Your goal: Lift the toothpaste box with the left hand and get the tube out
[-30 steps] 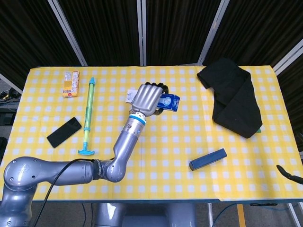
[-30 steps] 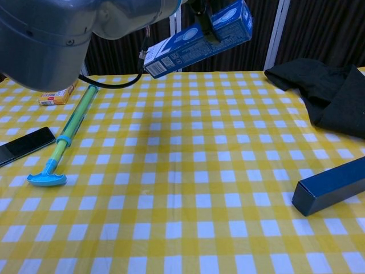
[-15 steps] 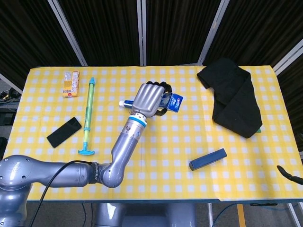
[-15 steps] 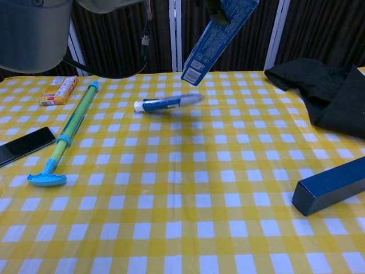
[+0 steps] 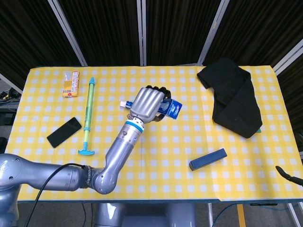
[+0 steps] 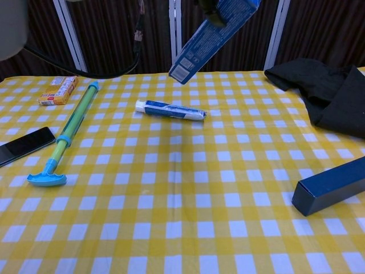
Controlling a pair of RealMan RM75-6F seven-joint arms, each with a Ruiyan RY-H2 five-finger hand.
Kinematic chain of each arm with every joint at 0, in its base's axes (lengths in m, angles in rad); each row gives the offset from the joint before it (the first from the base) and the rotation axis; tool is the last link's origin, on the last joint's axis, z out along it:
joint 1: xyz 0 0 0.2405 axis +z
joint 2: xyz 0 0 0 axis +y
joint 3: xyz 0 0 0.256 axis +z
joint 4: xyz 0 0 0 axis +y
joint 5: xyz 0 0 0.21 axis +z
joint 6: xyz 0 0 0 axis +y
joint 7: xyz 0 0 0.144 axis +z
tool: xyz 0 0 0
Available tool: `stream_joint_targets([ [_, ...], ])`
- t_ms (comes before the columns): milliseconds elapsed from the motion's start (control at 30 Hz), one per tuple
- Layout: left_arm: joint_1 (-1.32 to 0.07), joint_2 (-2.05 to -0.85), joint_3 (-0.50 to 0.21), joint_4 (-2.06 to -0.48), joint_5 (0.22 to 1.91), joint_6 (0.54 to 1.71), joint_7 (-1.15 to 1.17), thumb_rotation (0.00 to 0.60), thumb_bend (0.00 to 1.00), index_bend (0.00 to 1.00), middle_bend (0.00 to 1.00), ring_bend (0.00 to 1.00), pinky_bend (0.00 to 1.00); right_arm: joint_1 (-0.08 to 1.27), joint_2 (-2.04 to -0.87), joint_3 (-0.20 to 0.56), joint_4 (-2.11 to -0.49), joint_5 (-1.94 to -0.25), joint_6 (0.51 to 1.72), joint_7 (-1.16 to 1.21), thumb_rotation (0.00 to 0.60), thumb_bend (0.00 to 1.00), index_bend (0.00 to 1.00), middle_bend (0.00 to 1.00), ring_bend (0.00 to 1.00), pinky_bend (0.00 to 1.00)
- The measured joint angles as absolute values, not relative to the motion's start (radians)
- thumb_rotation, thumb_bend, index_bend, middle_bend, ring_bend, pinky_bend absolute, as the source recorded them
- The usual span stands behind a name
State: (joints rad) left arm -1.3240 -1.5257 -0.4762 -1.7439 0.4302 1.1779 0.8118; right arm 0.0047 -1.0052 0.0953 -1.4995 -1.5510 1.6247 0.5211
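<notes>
My left hand (image 5: 147, 104) grips the blue toothpaste box (image 6: 210, 34) and holds it high above the table, tilted with its open end down to the left. In the head view only the box's blue end (image 5: 171, 108) shows past the fingers. The blue-and-white toothpaste tube (image 6: 170, 109) lies flat on the yellow checked cloth below the box, its cap end to the left. In the head view a small bit of the tube (image 5: 126, 103) peeks out left of the hand. My right hand is out of sight; only a dark tip (image 5: 289, 174) shows at the right edge.
A teal and green pump toy (image 6: 65, 134), a black phone (image 6: 23, 144) and a yellow snack box (image 6: 58, 89) lie at the left. A dark blue long box (image 6: 331, 185) rests at the front right. A black cloth (image 6: 322, 91) covers the back right corner.
The box tipped open end downward and the tube slid out, dropped and settled flat on the cloth. My left hand stayed raised, holding the box.
</notes>
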Motion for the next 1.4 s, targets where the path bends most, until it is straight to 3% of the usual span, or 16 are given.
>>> stream_joint_targets([
  [133, -1.324, -1.496, -0.423, -1.772, 0.372, 1.172, 0.874, 0.600, 0.46, 0.50, 0.32, 0.36, 0.33, 0.006, -1.006, 0.092, -1.504, -1.556, 1.622, 0.511, 0.600, 0.07, 0.07, 0.00, 0.00, 0.00],
  [300, -1.307, -1.481, -0.353, -1.791, 0.344, 1.161, 0.891, 0.600, 0.45, 0.43, 0.24, 0.30, 0.32, 0.008, -1.007, 0.090, -1.509, -1.561, 1.622, 0.499, 0.600, 0.07, 0.07, 0.00, 0.00, 0.00],
  [367, -1.296, -1.481, -0.330, -1.797, 0.339, 1.153, 0.888, 0.600, 0.37, 0.35, 0.17, 0.24, 0.28, 0.007, -1.007, 0.090, -1.512, -1.562, 1.624, 0.495, 0.600, 0.07, 0.07, 0.00, 0.00, 0.00],
  [467, -1.279, -1.479, -0.296, -1.809, 0.332, 1.133, 0.877, 0.600, 0.17, 0.15, 0.02, 0.08, 0.13, 0.007, -1.007, 0.089, -1.515, -1.564, 1.626, 0.488, 0.600, 0.07, 0.07, 0.00, 0.00, 0.00],
  [533, -1.272, -1.474, -0.274, -1.820, 0.320, 1.118, 0.876, 0.600, 0.12, 0.08, 0.00, 0.02, 0.05, 0.007, -1.007, 0.089, -1.517, -1.565, 1.628, 0.484, 0.600, 0.07, 0.07, 0.00, 0.00, 0.00],
  [800, -1.202, -1.439, -0.212, -1.860, 0.372, 1.125, 0.818, 0.600, 0.09, 0.04, 0.00, 0.00, 0.00, 0.007, -1.010, 0.081, -1.529, -1.583, 1.633, 0.446, 0.600, 0.07, 0.07, 0.00, 0.00, 0.00],
  [1033, -1.085, -1.386, -0.145, -1.933, 0.591, 1.220, 0.719, 0.600, 0.09, 0.04, 0.00, 0.00, 0.00, 0.007, -1.016, 0.078, -1.539, -1.590, 1.639, 0.398, 0.600, 0.07, 0.07, 0.00, 0.00, 0.00],
  [1400, -0.708, -1.365, 0.119, -1.895, 1.169, 1.605, 0.556, 0.600, 0.09, 0.02, 0.00, 0.00, 0.00, 0.013, -1.045, 0.070, -1.556, -1.597, 1.626, 0.272, 0.600, 0.07, 0.07, 0.00, 0.00, 0.00],
])
